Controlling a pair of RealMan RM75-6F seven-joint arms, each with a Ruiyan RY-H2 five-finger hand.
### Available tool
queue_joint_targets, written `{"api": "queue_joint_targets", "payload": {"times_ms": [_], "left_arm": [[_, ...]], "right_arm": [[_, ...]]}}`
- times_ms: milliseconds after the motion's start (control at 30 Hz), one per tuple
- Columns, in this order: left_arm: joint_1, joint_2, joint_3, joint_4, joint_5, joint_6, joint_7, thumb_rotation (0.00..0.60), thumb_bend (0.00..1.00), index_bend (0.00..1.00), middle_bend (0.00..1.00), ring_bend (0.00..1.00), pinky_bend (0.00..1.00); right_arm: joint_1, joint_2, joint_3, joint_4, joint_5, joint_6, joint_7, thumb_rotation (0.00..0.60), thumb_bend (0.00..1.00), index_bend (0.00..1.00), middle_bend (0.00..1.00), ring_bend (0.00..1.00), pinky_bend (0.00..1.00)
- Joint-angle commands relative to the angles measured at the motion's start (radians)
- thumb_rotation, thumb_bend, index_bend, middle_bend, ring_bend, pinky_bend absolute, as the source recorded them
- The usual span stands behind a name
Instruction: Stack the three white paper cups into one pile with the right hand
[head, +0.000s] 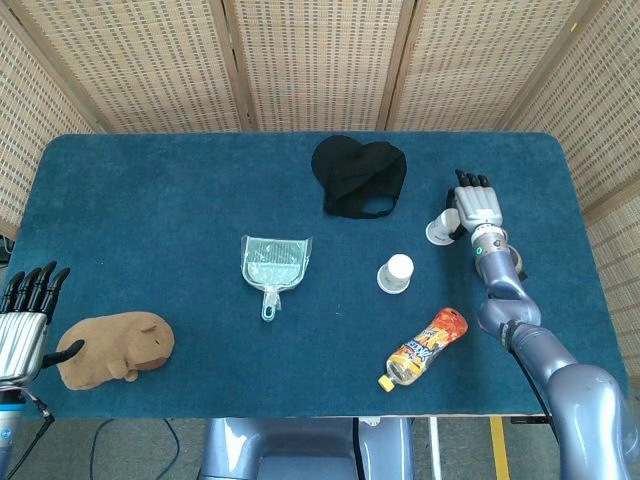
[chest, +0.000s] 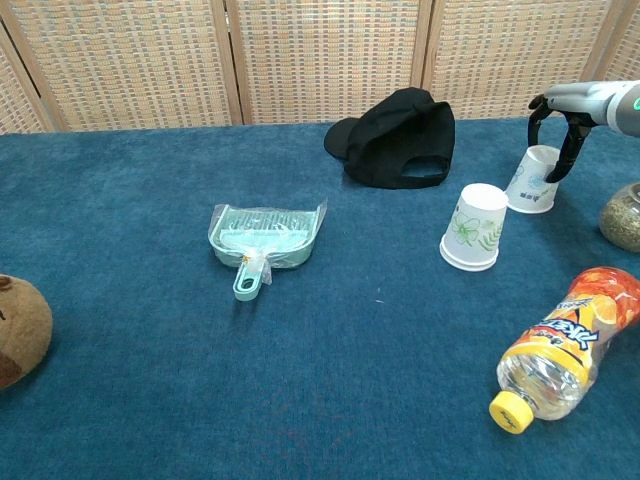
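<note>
Only two white paper cups show. Both stand upside down on the blue table (head: 180, 200). The far cup (head: 439, 226) (chest: 533, 181) leans a little. My right hand (head: 477, 205) (chest: 566, 112) hangs over its top, with the thumb on one side and dark fingertips (chest: 562, 163) touching the other side. The fingers are curved but apart, with no full grip. The nearer cup (head: 396, 272) (chest: 473, 227), printed with leaves, stands alone to the front left of it. My left hand (head: 24, 318) stays at the table's front left corner with its fingers spread, holding nothing.
A black cap (head: 360, 176) (chest: 396, 138) lies behind the cups. An orange drink bottle (head: 425, 348) (chest: 562, 346) lies on its side in front of them. A jar (chest: 622, 214) sits at the right edge. A green dustpan (head: 272, 265) is mid-table, and a brown plush (head: 113, 349) lies front left.
</note>
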Motion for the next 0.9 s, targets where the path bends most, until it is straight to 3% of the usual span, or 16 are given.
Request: {"api": "queue_joint_targets", "payload": {"times_ms": [33, 200, 333, 533, 667, 900], "left_arm": [[0.001, 0.002, 0.003, -0.001, 0.005, 0.001, -0.002, 0.6, 0.04, 0.0, 0.0, 0.0, 0.0], [0.001, 0.004, 0.005, -0.002, 0.009, 0.002, -0.009, 0.6, 0.04, 0.0, 0.0, 0.0, 0.0], [0.0, 0.003, 0.008, 0.002, 0.014, 0.0, -0.007, 0.6, 0.04, 0.0, 0.0, 0.0, 0.0], [-0.003, 0.001, 0.015, 0.002, 0.026, -0.003, -0.004, 0.6, 0.04, 0.0, 0.0, 0.0, 0.0], [0.002, 0.003, 0.019, -0.005, 0.039, 0.009, -0.002, 0.6, 0.04, 0.0, 0.0, 0.0, 0.0], [0.016, 0.011, 0.037, -0.017, 0.082, 0.039, -0.007, 0.6, 0.04, 0.0, 0.0, 0.0, 0.0]], "right_arm": [[-0.003, 0.002, 0.003, -0.003, -0.015, 0.01, 0.017, 0.6, 0.2, 0.51, 0.1, 0.0, 0.0], [-0.012, 0.039, 0.015, -0.061, -0.041, 0.063, 0.042, 0.6, 0.2, 0.51, 0.1, 0.0, 0.0], [-0.028, 0.117, 0.039, -0.183, -0.063, 0.146, 0.059, 0.6, 0.2, 0.51, 0.1, 0.0, 0.0], [-0.071, 0.272, 0.066, -0.439, -0.083, 0.262, 0.028, 0.6, 0.2, 0.51, 0.1, 0.0, 0.0], [-0.112, 0.382, 0.069, -0.652, -0.055, 0.32, -0.053, 0.6, 0.2, 0.5, 0.1, 0.0, 0.0], [-0.167, 0.5, 0.056, -0.92, -0.013, 0.42, -0.183, 0.6, 0.2, 0.5, 0.09, 0.0, 0.0]]}}
